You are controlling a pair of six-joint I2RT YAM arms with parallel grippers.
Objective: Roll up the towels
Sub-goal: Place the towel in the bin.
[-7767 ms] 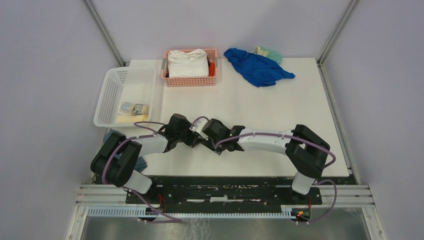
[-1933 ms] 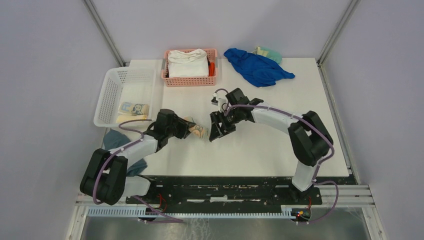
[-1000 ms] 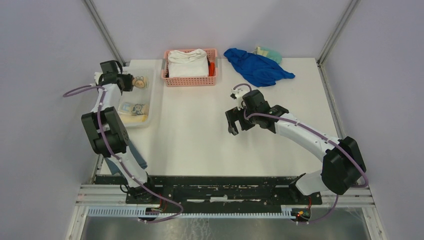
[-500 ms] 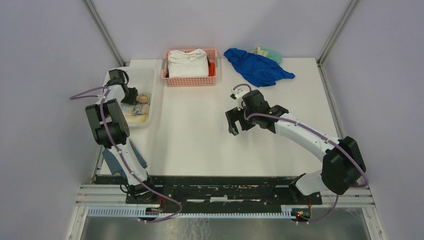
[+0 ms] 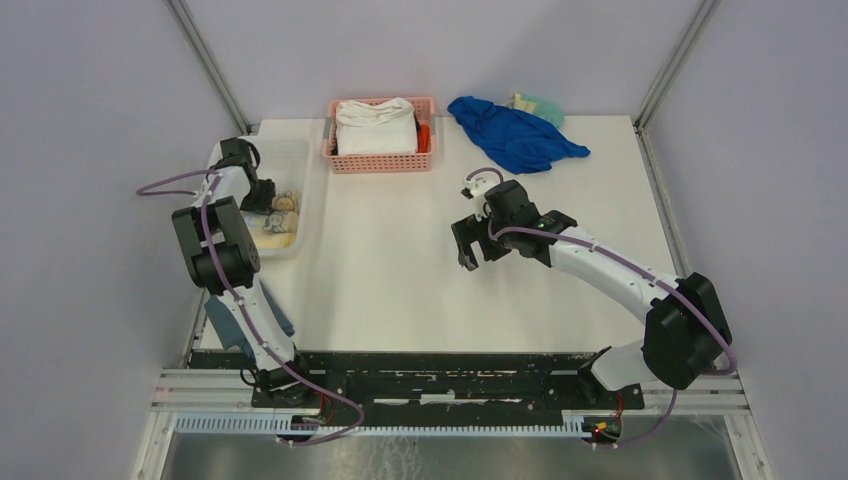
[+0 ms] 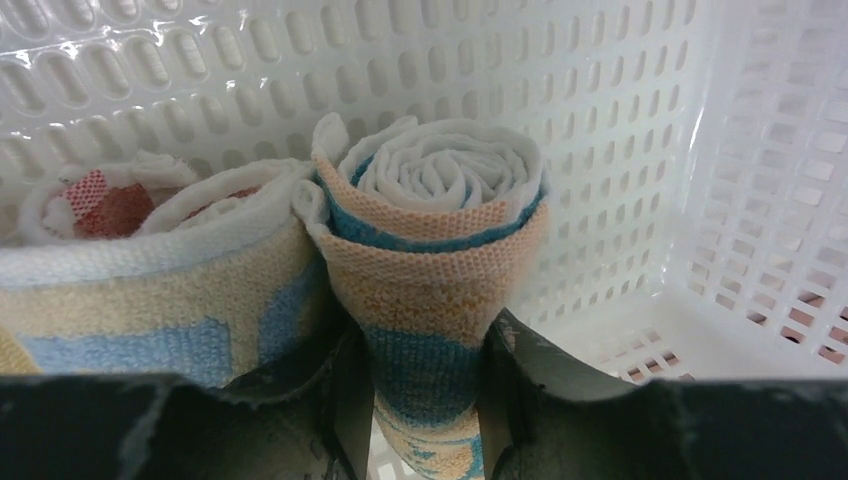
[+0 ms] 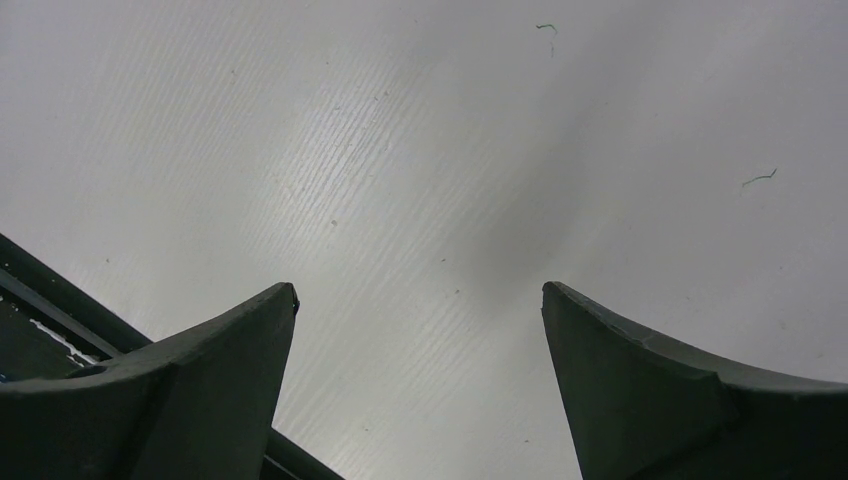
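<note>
Between the fingers of the left gripper (image 6: 425, 405) stands the beige towel (image 6: 440, 230), a soft terry cloth with orange and blue print wound into a tight roll. Both fingers press its flanks, so it is grasped, end-on to the wrist camera. Touching it, just outside one finger, lies a second rolled towel (image 6: 160, 290), pale with blue and red patches. Beyond and around the fingertips runs the perforated wall of the white plastic basket (image 6: 600, 120), and the held roll seems to sit low inside it. From above, a pale yellow roll (image 5: 276, 240) shows on the near side of the fingers in the same basket, though it is small in that view.

The right gripper (image 7: 420, 290) hangs with its fingers spread wide and nothing between them; under them is only the bare white tabletop (image 7: 400, 130).

By my reading all three small towels are rolled and binned, so what is left is to let go of the beige one and draw the arm out. A crumpled blue cloth (image 5: 512, 135) lies well beyond the right fingers, unrolled; whether it counts I cannot tell.
</note>
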